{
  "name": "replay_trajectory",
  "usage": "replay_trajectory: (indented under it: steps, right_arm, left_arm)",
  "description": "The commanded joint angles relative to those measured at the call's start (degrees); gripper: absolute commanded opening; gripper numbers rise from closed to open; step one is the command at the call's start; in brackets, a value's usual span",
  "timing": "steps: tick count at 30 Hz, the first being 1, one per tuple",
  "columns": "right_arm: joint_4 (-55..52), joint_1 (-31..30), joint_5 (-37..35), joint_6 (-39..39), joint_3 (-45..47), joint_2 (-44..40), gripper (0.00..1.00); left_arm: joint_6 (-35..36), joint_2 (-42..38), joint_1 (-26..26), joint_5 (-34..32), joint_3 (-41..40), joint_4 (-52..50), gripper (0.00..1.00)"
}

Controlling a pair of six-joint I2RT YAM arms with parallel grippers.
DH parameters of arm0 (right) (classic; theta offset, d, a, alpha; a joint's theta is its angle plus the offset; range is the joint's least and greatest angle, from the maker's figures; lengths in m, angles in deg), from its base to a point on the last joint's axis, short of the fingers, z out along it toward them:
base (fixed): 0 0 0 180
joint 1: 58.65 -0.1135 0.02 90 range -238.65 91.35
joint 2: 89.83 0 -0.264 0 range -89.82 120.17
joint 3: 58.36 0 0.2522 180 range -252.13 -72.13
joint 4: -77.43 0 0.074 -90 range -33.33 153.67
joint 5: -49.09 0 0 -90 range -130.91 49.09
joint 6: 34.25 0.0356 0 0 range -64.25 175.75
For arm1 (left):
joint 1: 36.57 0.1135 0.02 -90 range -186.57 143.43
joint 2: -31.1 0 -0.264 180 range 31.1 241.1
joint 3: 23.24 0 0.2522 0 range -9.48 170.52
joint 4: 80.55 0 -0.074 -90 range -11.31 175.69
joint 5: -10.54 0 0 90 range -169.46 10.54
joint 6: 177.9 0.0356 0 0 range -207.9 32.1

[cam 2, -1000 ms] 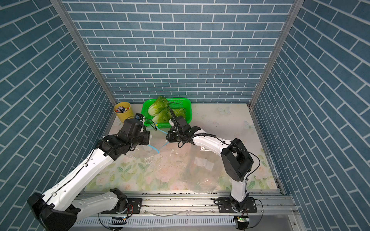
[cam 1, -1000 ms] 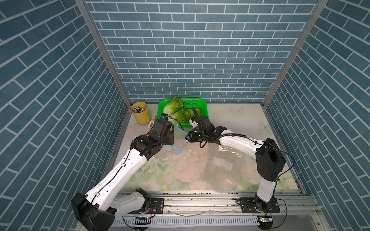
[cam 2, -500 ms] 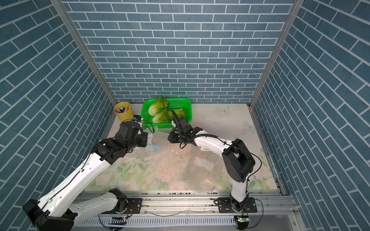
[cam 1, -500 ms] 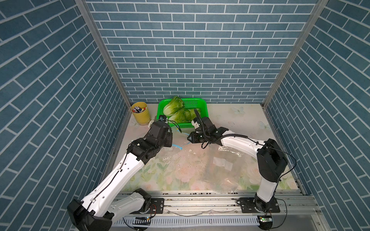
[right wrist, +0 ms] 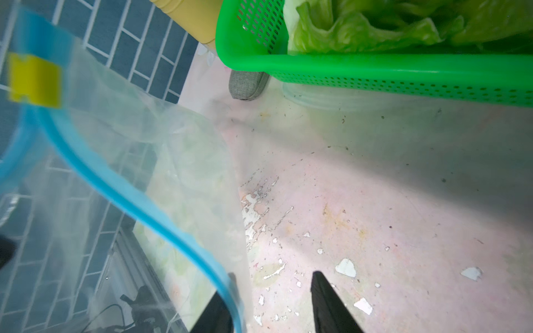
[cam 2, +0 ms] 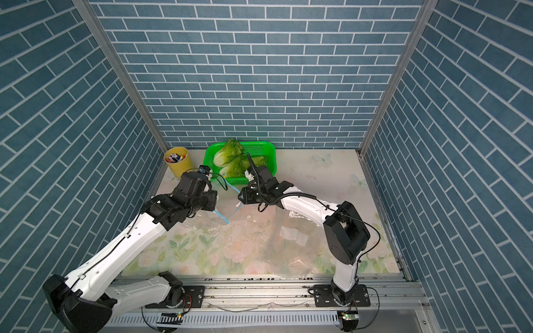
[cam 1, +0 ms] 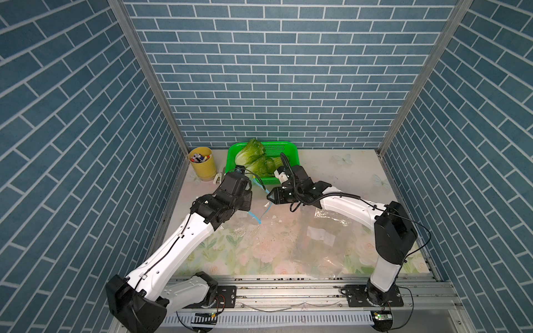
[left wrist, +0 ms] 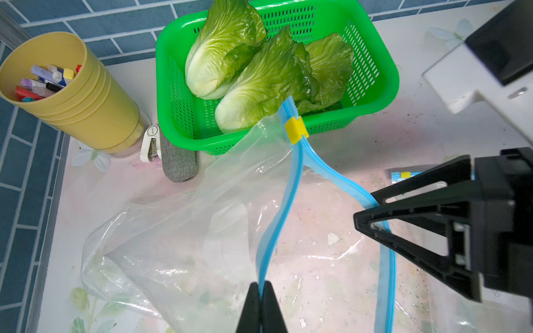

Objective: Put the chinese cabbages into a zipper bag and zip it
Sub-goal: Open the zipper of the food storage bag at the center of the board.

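My left arm [cam 1: 184,239] rises from its base and leans forward, elbow bent, wrist tipped downward. My left hand [left wrist: 261,284] is clamped tight, fingertips pressed together on the blue rim of the zipper bag [left wrist: 202,230]. My right arm [cam 1: 346,207] stretches low from the opposite side, forearm nearly level, and its hand points toward my left one. My right hand [right wrist: 273,274] stands parted, with a clear gap between its fingers [right wrist: 328,305]; the rim lies against one of them.

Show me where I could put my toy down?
The barest patch is at the back right, between the green basket and the right wall. Back left is crowded: yellow cup, stapler, grey case. The middle holds the left gripper, the right gripper and the zipper bag; another clear bag lies flat front right.
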Motion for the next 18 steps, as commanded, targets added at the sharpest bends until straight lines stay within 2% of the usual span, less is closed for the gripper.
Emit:
replay_trajectory:
  steps: [1, 10, 12, 18]
  right_arm:
    - [1.15, 0.13, 1.87, -1.74, -1.97, -4.21, 0.46]
    - [-4.26, 3.61, 2.57, -1.95, -8.81, -3.79, 0.50]
    - [-6.12, 5.06, 2.79, -2.13, -11.26, -1.82, 0.56]
    - [-9.43, 8.57, 4.83, -1.26, -19.43, 6.65, 0.60]
  left_arm:
    - [0.80, 1.32, 0.32, -0.15, 1.38, -0.07, 0.00]
    - [0.70, 2.83, 0.48, 0.14, 0.20, 2.51, 0.00]
    - [0.60, 3.49, 0.56, 0.14, 0.44, 2.10, 0.00]
    - [-0.28, 3.75, 0.73, -0.02, -0.43, 2.59, 0.00]
